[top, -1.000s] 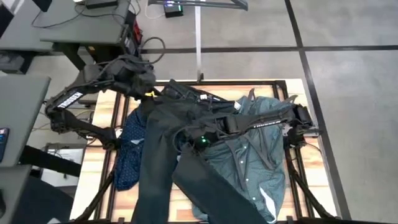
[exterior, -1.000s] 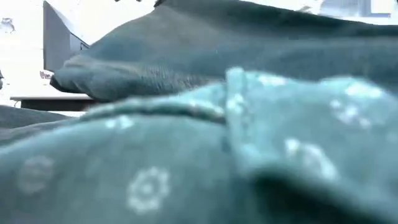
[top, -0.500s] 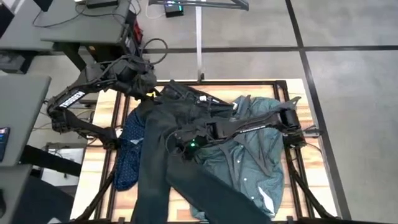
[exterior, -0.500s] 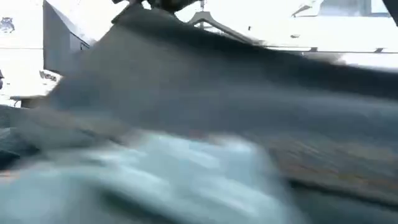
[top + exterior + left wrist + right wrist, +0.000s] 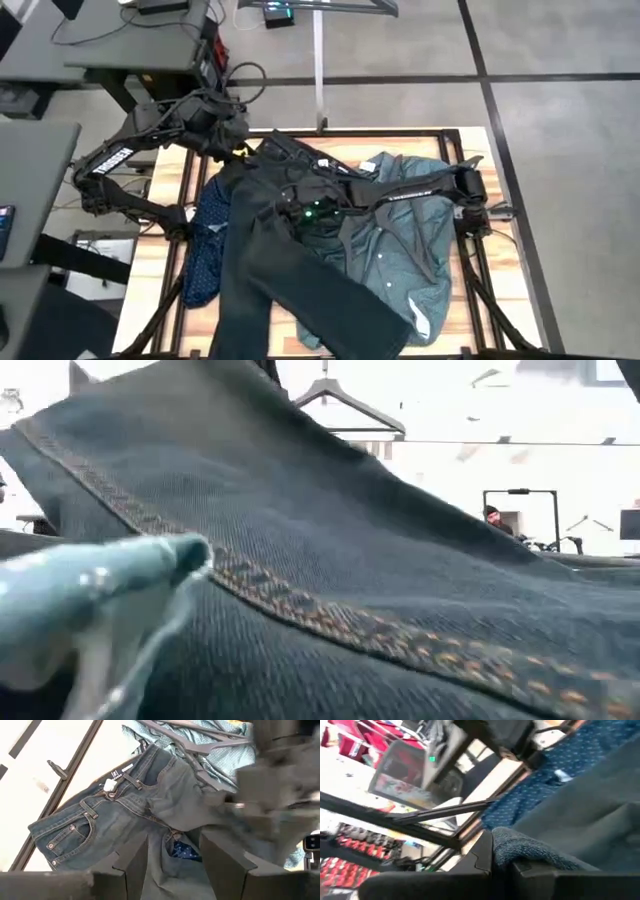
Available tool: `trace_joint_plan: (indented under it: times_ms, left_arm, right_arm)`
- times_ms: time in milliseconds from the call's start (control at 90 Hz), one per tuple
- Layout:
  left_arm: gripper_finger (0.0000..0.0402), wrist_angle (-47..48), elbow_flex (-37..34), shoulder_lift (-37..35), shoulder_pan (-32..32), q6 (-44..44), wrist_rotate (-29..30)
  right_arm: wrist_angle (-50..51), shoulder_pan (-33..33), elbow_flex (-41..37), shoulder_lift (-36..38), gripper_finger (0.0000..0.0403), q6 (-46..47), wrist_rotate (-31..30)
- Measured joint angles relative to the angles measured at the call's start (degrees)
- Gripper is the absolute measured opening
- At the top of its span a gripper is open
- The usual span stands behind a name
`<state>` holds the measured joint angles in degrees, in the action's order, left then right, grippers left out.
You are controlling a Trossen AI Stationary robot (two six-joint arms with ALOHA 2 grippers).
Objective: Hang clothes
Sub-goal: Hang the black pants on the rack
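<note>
The dark jeans [image 5: 262, 250] lie across the table's middle, waistband [image 5: 107, 790] at the far side and legs running toward the near edge. One leg lies over the teal shirt [image 5: 410, 235] on the right. The navy dotted shirt [image 5: 205, 240] lies on the left, partly under the jeans. My right gripper [image 5: 298, 212] reaches in from the right and is shut on the jeans. My left gripper [image 5: 172, 855] hovers open above the jeans just below the waistband, touching nothing. My right gripper pinches a bunched fold of the jeans [image 5: 530, 851] between its two fingers, near where the two legs part. The fingers come from the table's right, slanting down. In the low view the jeans cloth [image 5: 350, 560] slopes up toward the hold, and the legs stay on the table.
Black hangers [image 5: 430, 235] lie on the teal shirt, also seen in the left wrist view as hangers [image 5: 200, 745]. Another hanger [image 5: 345, 405] hangs behind the table. A rack pole [image 5: 318, 70] stands past the far edge. A dark frame [image 5: 455, 135] borders the table.
My right gripper has moved toward the table's left and a little toward the far edge, keeping its hold on the jeans. The jeans cloth has been drawn up and across, and now covers most of the teal shirt in the low view.
</note>
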<state>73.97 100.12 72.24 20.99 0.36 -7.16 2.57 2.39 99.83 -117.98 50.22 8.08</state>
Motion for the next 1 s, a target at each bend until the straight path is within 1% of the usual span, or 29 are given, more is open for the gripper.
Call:
trace_joint_plan:
  times_ms: [56, 111, 211, 322, 389, 500, 644, 711, 778, 867, 944, 1000]
  left_arm:
    - [0.0162, 0.07, 0.0, -0.06, -0.02, -0.2, 0.0]
    - [0.0162, 0.23, 0.0, -0.05, -0.02, -0.2, 0.0]
    - [0.0162, 0.6, 0.0, 0.01, -0.02, -0.2, -0.01]
    - [0.0162, 2.05, 0.0, -0.04, -0.04, -0.2, -0.02]
    - [0.0162, 2.49, 0.0, -0.01, -0.02, -0.2, 0.01]
    - [0.0162, 2.58, 0.0, -0.01, -0.02, -0.37, 0.02]
    - [0.0162, 2.45, 0.0, -0.01, -0.03, -0.5, 0.0]
    - [0.0162, 2.44, 0.0, -0.01, -0.02, -0.73, 0.47]
    - [0.0162, 2.38, 0.0, -0.01, -0.04, -1.36, 2.68]
    - [0.0162, 2.25, 0.0, -0.01, -0.02, -2.88, 6.97]
    - [0.0162, 1.35, 0.0, 0.04, -0.04, -5.56, 9.9]
    - [0.0162, 0.11, 0.0, 0.3, -0.04, -8.04, 11.04]
  right_arm:
    - [-1.45, -0.15, -0.29, -1.98, 0.0, 1.83, 1.94]
    - [-5.71, -0.07, -0.32, -3.9, 0.0, 3.65, 3.75]
    - [-8.03, 0.35, -0.19, -5.69, 0.0, 6.49, 4.26]
    - [-8.93, 0.24, -0.13, -7.09, 0.0005, 6.73, 4.18]
    - [-9.03, 0.11, -0.15, -7.23, 0.0019, 5.33, 3.47]
    - [-9.18, 0.03, -0.15, -7.01, 0.0065, 2.03, 3.52]
    - [-7.75, -0.3, -0.19, -5.12, 0.0135, -6.75, 5.86]
    - [-5.74, -0.41, -0.19, -2.7, 0.0165, -13.05, 5.94]
    - [-2.58, -0.65, -0.19, -0.18, 0.019, -20.55, 5.96]
    - [4.68, -1.16, -0.18, 3.49, 0.0212, -31.43, 5.97]
    - [10.95, -1.76, -0.19, 6.92, 0.0222, -39.09, 5.96]
    - [11.41, -2.28, -0.19, 8.65, 0.0225, -42.28, 5.89]
